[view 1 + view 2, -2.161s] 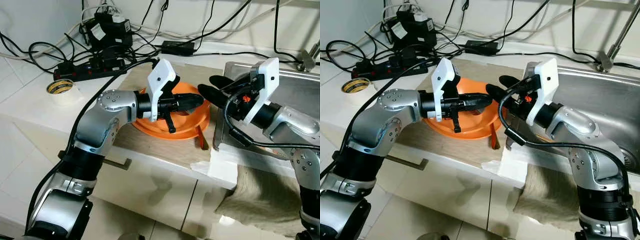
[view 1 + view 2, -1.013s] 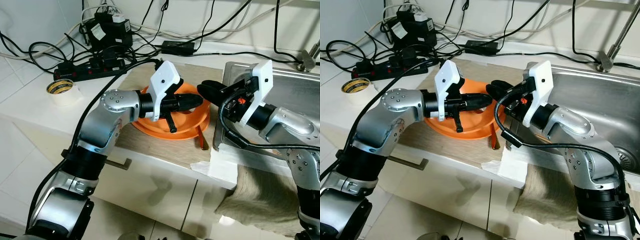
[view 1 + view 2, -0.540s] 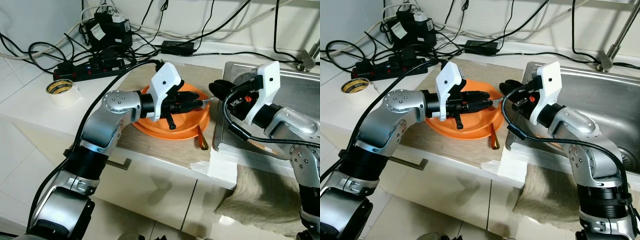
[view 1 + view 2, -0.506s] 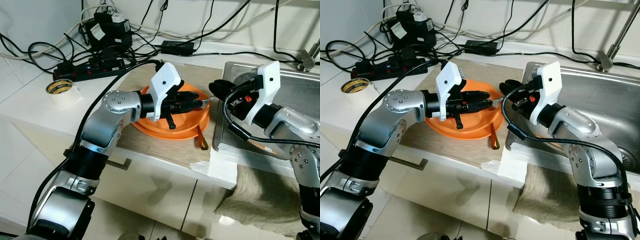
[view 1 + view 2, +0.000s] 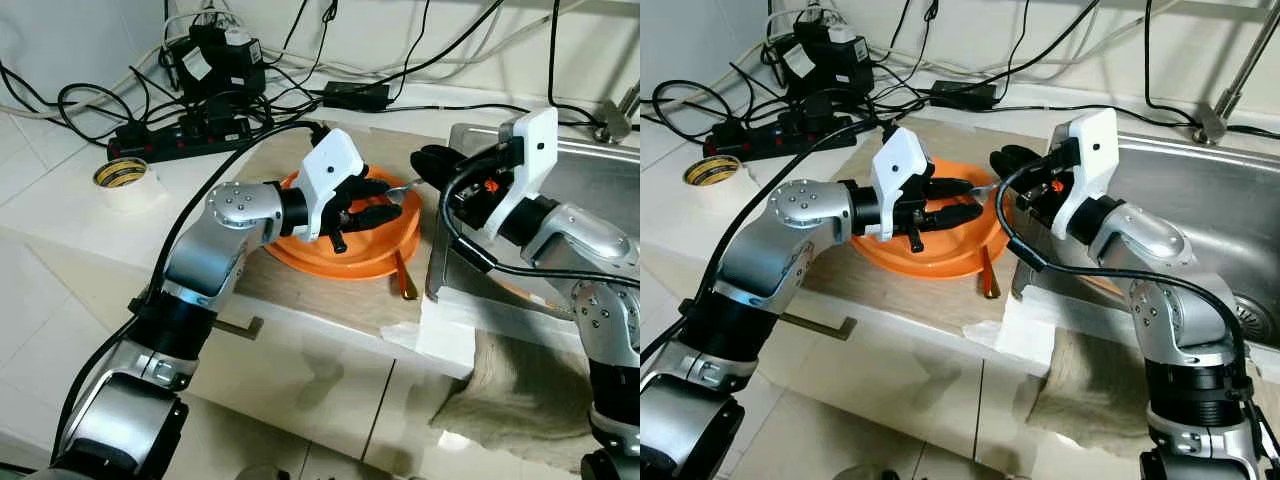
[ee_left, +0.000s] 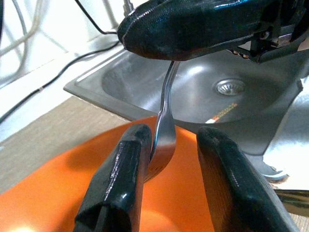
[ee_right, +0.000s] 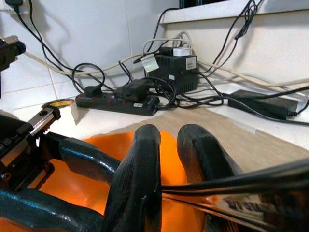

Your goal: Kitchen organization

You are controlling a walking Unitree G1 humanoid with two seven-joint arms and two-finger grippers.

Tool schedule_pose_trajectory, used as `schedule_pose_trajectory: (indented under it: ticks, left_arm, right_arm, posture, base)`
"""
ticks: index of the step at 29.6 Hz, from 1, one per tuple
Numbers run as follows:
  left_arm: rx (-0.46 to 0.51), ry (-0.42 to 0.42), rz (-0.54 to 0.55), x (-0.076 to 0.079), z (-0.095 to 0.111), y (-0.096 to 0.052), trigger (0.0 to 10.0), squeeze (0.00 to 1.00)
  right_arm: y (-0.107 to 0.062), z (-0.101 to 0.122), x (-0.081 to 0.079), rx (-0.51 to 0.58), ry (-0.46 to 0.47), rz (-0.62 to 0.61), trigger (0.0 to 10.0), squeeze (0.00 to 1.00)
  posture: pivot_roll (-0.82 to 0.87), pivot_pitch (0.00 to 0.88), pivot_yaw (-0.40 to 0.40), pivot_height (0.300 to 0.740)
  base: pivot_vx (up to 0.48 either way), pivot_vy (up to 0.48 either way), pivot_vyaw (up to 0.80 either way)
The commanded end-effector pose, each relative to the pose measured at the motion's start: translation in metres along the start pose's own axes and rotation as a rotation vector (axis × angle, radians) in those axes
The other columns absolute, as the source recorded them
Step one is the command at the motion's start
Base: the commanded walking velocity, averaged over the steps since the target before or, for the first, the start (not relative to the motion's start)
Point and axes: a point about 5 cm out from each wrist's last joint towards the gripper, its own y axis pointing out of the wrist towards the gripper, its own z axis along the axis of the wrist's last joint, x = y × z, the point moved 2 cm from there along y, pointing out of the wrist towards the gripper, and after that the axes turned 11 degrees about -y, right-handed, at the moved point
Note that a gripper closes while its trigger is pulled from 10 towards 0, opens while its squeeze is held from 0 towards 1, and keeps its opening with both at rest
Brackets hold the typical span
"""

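Right gripper [image 5: 432,165]: its two black fingers are pinched together on the handle of a metal spoon [image 6: 163,126], held above the rim of the orange plate on the side towards the sink.

Left gripper [image 6: 166,186]: fingers spread apart, one on each side of the spoon's bowl; in the left wrist view the bowl lies against one finger [image 6: 120,183] while the other stands clear of it, so nothing is clamped.

Spoon: slim and silver, it runs from the right gripper's fingertips down into the gap of the left gripper, its bowl hanging just over the plate.

Orange plate [image 5: 385,255]: round and shallow, it lies on a beige mat [image 5: 310,290] on the counter, just beside the sink, under both grippers.

Brown utensil [image 5: 403,278]: a thin stick-like piece leans from the plate's near rim onto the mat; what kind of utensil it is cannot be told.

Sink [image 5: 1200,200]: a stainless steel basin to the robot's right, with a drain visible in the left wrist view.

White cloth [image 5: 445,335]: it drapes over the counter edge at the sink's near corner, with a grey towel [image 5: 510,395] hanging below it.

Tape roll [image 5: 122,177]: it sits on the white counter well to the left of the plate.

Power strip [image 5: 180,135]: black, with a tangle of cables and a black adapter box [image 5: 222,60] behind it, by the wall.
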Motion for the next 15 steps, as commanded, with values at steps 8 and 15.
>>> schedule_pose_trajectory:
  ticks: [8, 15]
  left_arm:
    - [-0.019, 0.012, 0.004, 0.0, -0.001, 0.003, 10.0, 0.0]
    - [-0.023, 0.002, 0.017, -0.001, -0.004, 0.004, 10.0, 0.0]
  right_arm:
    - [0.007, 0.035, 0.006, 0.154, -0.028, -0.006, 0.0, 0.0]
    - [0.003, 0.044, 0.021, 0.187, -0.047, -0.079, 0.0, 0.0]
  posture:
    - [-0.02, 0.0, 0.045, 0.74]
    - [-0.03, 0.0, 0.045, 0.74]
  base:
    - [0.0, 0.0, 0.0]
    - [0.0, 0.0, 0.0]
